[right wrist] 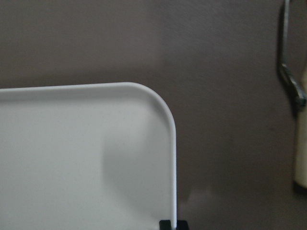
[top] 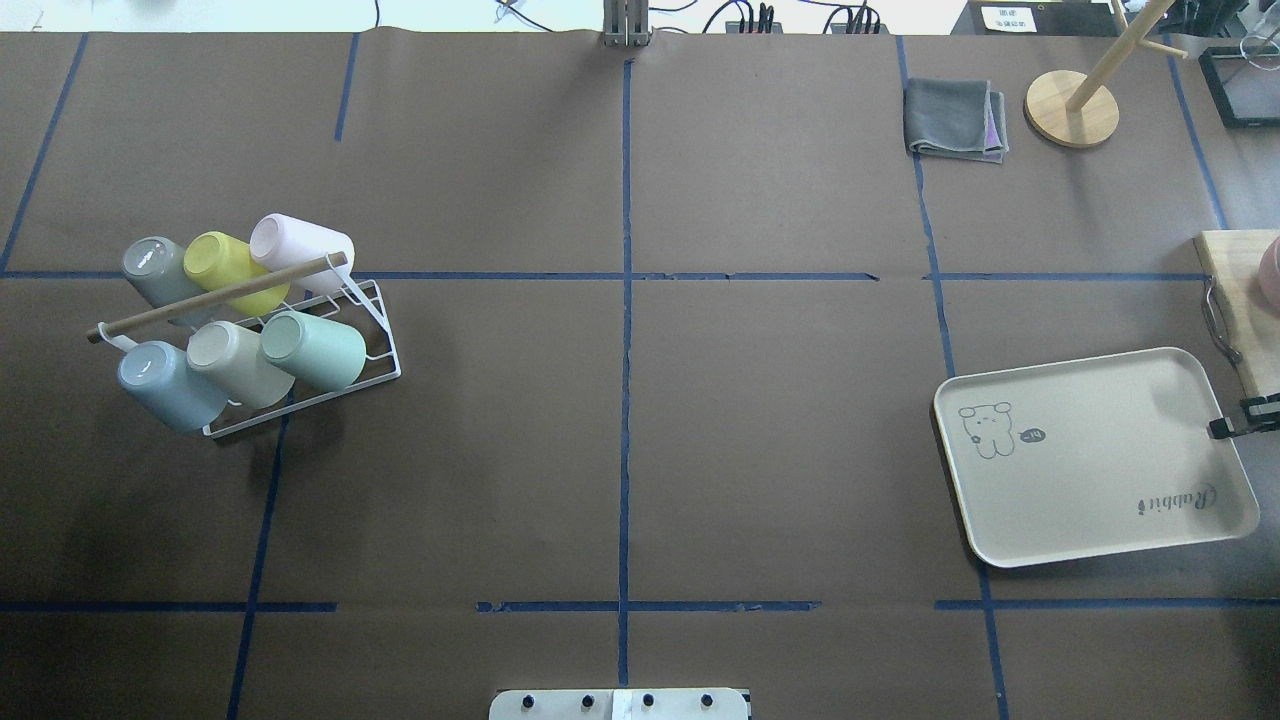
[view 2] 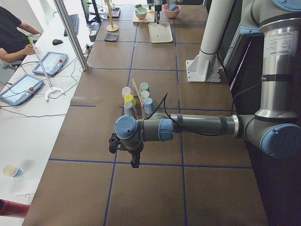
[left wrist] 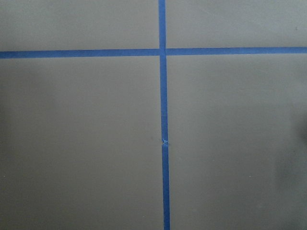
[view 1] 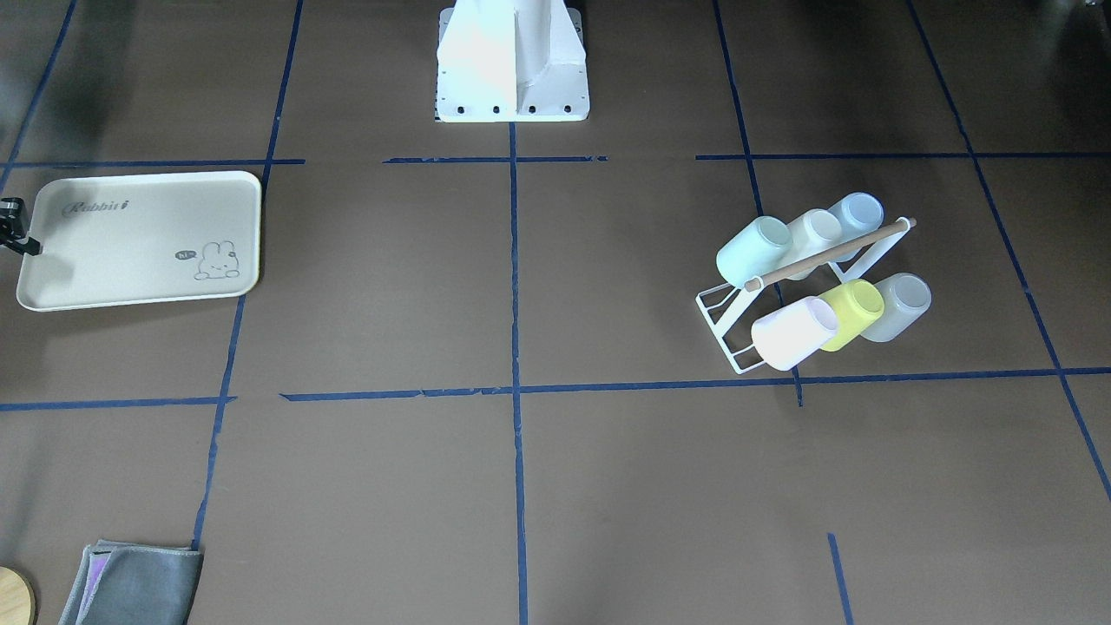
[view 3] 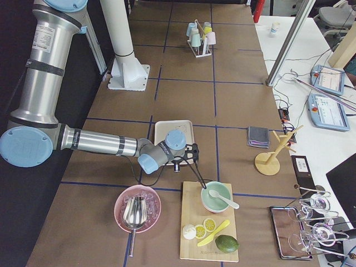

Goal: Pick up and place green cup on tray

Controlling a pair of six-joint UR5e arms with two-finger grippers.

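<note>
The pale mint-green cup [top: 315, 350] lies on its side on a white wire rack [top: 385, 345] at the table's left; it also shows in the front view [view 1: 753, 250]. The cream "Rabbit" tray [top: 1090, 450] lies at the right and is bare. My right gripper [right wrist: 174, 224] hangs low over the tray's outer edge [right wrist: 173, 158], fingertips almost together and holding the rim; it shows at the overhead view's edge [top: 1215, 428]. My left gripper [view 2: 135, 162] hangs over bare table short of the rack; I cannot tell whether it is open or shut.
The rack also holds yellow-green [top: 228, 262], pink [top: 300, 245], grey, beige and blue cups under a wooden rod. A grey cloth [top: 955, 118] and a wooden stand [top: 1072, 108] sit far right. A cutting board [top: 1245, 290] lies beyond the tray.
</note>
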